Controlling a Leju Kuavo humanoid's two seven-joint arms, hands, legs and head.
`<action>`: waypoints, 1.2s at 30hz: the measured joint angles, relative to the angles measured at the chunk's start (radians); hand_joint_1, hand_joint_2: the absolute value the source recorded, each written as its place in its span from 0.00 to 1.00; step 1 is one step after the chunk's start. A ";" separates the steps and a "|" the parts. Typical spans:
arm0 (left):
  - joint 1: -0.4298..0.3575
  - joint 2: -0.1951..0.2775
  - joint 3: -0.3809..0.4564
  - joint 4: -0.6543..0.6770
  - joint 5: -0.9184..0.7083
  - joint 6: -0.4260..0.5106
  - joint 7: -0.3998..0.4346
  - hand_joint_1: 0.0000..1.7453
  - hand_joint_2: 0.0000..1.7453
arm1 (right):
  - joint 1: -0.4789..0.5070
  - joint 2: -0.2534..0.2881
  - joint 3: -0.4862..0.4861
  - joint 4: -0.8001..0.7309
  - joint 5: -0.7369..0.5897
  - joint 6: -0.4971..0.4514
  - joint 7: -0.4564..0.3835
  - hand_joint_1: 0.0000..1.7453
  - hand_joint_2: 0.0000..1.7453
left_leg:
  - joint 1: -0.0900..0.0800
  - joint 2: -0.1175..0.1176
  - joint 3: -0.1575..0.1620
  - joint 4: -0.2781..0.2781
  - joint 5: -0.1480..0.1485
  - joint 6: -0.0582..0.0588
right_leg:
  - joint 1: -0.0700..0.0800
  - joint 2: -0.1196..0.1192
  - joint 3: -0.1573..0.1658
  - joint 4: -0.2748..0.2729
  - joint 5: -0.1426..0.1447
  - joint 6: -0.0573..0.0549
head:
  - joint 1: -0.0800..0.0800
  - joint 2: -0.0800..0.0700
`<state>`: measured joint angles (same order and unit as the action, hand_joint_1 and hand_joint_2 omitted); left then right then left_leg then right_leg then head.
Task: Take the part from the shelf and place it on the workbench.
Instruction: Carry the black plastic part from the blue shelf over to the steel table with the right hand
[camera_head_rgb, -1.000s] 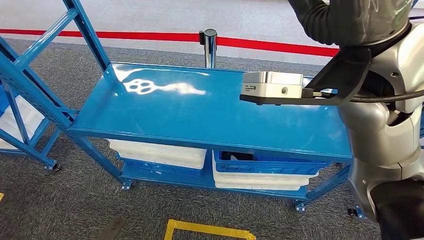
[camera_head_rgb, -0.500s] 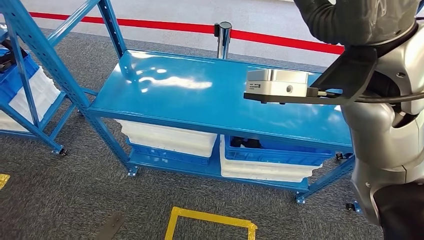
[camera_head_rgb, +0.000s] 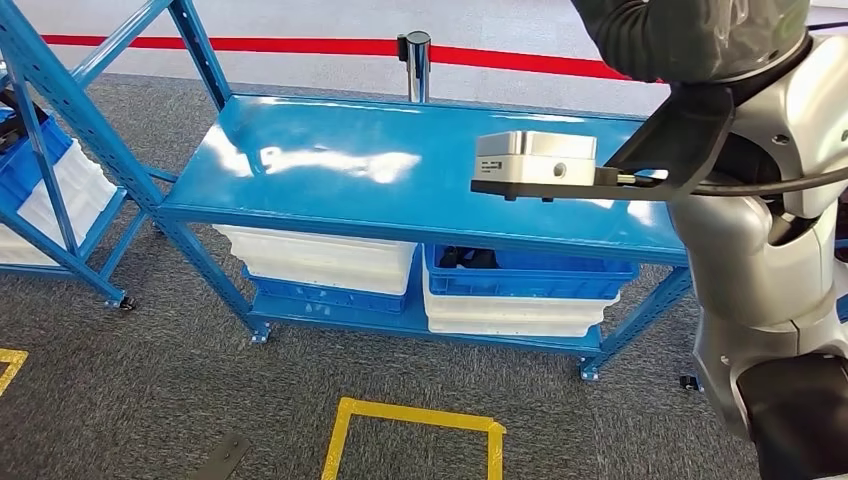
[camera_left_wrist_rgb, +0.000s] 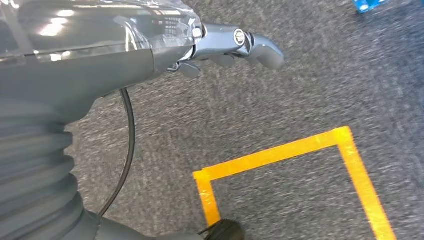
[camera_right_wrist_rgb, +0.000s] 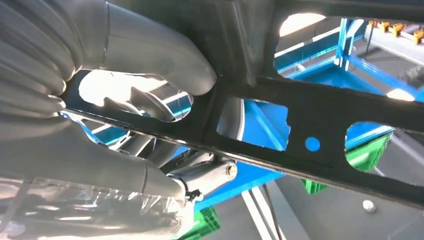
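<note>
While I carry the black perforated metal part (camera_right_wrist_rgb: 320, 120) toward the blue counter (camera_head_rgb: 330, 195), my right hand (camera_right_wrist_rgb: 125, 125) has its fingers (camera_right_wrist_rgb: 150, 102) wrapped through one of the part's cut-outs, the thumb pressed over the top edge — the piece is clamped, not merely resting. From the head view my right arm is raised high and the wrist camera sits over the counter's right half, so the part is up in the air at that side, not yet set down. To do this step well, I judge I should keep the grip firm, bring the arm down slowly over the bare top and let the flat plate meet the surface level before loosening, since a long thin plate held at one end could tip or swing.

My left hand (camera_left_wrist_rgb: 235, 45) hangs over the grey carpet, fingers loosely curled around nothing.

Counted: one part, one counter, two white bins (camera_head_rgb: 315, 260) and two blue bins (camera_head_rgb: 530, 275) on its lower shelf, one chrome post (camera_head_rgb: 413, 60) behind, one yellow floor square (camera_head_rgb: 415, 440).
</note>
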<state>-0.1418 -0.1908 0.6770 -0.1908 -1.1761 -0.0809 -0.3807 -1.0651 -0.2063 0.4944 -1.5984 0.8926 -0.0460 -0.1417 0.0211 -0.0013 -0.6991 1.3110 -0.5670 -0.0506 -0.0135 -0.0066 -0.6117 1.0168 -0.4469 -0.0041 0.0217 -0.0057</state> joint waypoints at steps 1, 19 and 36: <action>0.000 0.002 0.000 0.000 0.000 0.000 0.000 0.00 1.00 | 0.004 -0.001 0.000 0.000 -0.003 0.001 -0.002 1.00 1.00 | 0.003 0.000 0.040 -0.050 0.027 -0.002 | -0.001 0.000 -0.011 0.002 0.008 0.004 | -0.001 0.000; 0.004 0.007 -0.009 0.000 0.002 0.000 0.003 0.00 1.00 | 0.079 -0.041 -0.018 0.001 -0.008 -0.033 -0.040 1.00 1.00 | -0.005 0.004 0.038 -0.260 0.142 0.041 | 0.006 0.002 0.066 0.067 -0.073 0.038 | 0.030 0.000; 0.008 0.006 -0.009 0.000 0.015 0.000 0.003 0.00 1.00 | 0.072 -0.043 -0.015 0.003 0.006 -0.015 -0.026 1.00 1.00 | 0.003 0.000 0.162 -0.255 0.037 0.006 | 0.003 -0.001 -0.029 0.017 0.016 0.026 | -0.004 0.000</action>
<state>-0.1341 -0.1849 0.6676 -0.1909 -1.1612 -0.0811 -0.3774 -0.9929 -0.2498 0.4790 -1.5951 0.8983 -0.0607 -0.1680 0.0241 -0.0014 -0.5370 1.0562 -0.5300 -0.0447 -0.0103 -0.0076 -0.6410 1.0335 -0.4307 0.0215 0.0172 -0.0056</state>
